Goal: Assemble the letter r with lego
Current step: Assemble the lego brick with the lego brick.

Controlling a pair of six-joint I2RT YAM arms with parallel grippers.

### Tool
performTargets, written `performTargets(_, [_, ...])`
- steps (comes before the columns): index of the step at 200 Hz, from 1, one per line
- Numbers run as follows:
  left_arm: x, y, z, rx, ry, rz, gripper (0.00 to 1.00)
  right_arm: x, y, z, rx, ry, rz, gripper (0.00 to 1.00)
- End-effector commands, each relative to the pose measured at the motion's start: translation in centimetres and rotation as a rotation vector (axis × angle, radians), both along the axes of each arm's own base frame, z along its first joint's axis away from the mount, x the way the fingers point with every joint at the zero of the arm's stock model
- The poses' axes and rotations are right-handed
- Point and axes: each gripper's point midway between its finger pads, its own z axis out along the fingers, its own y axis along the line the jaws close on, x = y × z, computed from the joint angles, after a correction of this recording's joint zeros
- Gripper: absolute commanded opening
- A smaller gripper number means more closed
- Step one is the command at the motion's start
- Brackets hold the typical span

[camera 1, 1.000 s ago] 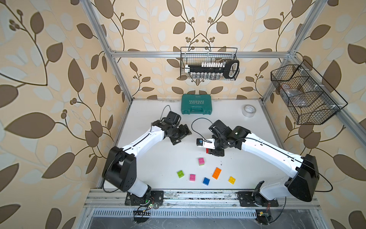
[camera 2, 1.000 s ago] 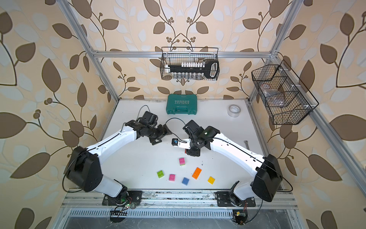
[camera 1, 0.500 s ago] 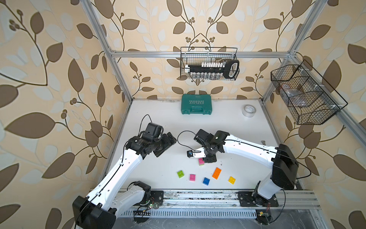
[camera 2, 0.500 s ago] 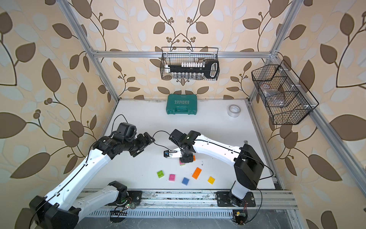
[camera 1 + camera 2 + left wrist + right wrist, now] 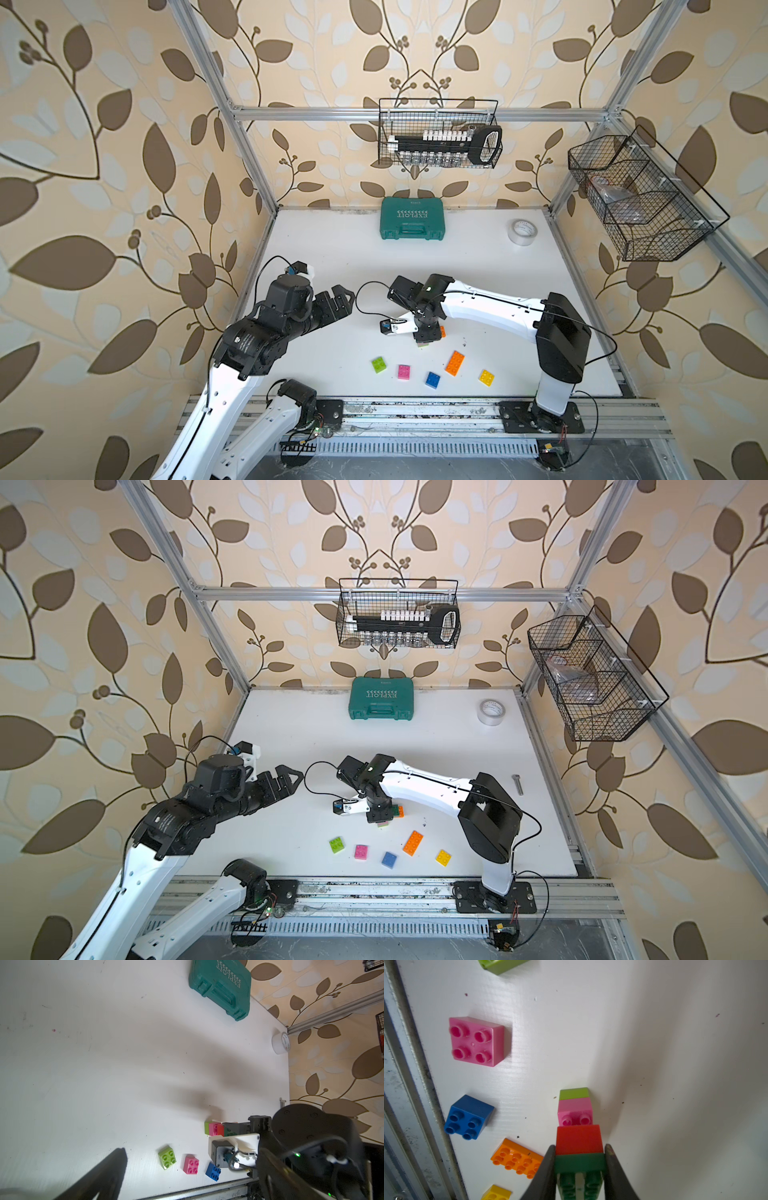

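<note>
- The left gripper (image 5: 291, 785) has drawn back to the left side of the table (image 5: 457, 257). A second ago it stood close to the right gripper. Its jaws are now spread wider and hold nothing.
- The right gripper (image 5: 579, 1155) is nearer the front rail than a second ago. It is clamped on the dark green brick (image 5: 579, 1164), over the spot where a pink brick then stood on a lime brick.
- The stack (image 5: 215, 1128) runs dark green brick, red brick (image 5: 578, 1139), pink brick (image 5: 574, 1109), lime brick (image 5: 574, 1093), with the lime end toward the table. Two pink studs show uncovered beside the red brick.
- In both top views the right wrist hides most of the stack. A small orange piece (image 5: 442, 331) shows beside it; whether it is joined cannot be told.
- At the back are a teal case (image 5: 412, 218) and a tape roll (image 5: 521, 232). A bolt (image 5: 517, 784) lies at the right edge.
- Five loose bricks have kept their places near the front: loose lime brick (image 5: 378, 365), loose pink brick (image 5: 404, 371), blue brick (image 5: 432, 380), long orange brick (image 5: 454, 363) and yellow brick (image 5: 486, 377).
- Four bricks are stacked. There are two wire baskets (image 5: 440, 133), one case and one roll.
</note>
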Motion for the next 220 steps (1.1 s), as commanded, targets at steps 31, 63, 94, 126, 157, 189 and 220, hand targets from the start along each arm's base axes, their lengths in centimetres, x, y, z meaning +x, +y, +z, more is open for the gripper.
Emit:
performTargets(31, [-1.3, 1.3, 1.0, 0.025, -0.126, -0.003, 0.99, -0.1, -0.6, -0.3, -0.09, -0.026, 0.022, 0.0])
performTargets(63, [-1.4, 0.9, 0.1, 0.021, -0.097, -0.021, 0.99, 0.4, -0.6, -0.4, -0.117, -0.051, 0.024, 0.0])
performTargets(94, [-1.3, 0.5, -0.5, 0.02, -0.079, -0.041, 0.99, 0.5, -0.3, -0.4, -0.125, -0.063, 0.033, 0.0])
performTargets(126, [-1.4, 0.4, -0.8, 0.022, -0.075, -0.051, 0.99, 0.4, -0.1, -0.5, -0.128, -0.055, 0.041, 0.0])
performTargets(157, [-1.4, 0.2, -1.5, 0.025, -0.057, -0.062, 0.99, 0.2, 0.1, -0.4, -0.136, -0.058, 0.051, 0.0])
performTargets(189, [-1.3, 0.0, -2.4, 0.027, -0.036, -0.071, 0.99, 0.2, 0.2, -0.3, -0.142, -0.063, 0.069, 0.0])
performTargets(220, [-1.2, 0.0, -2.7, 0.031, -0.027, -0.073, 0.99, 0.0, 0.3, -0.6, -0.147, -0.064, 0.087, 0.0])
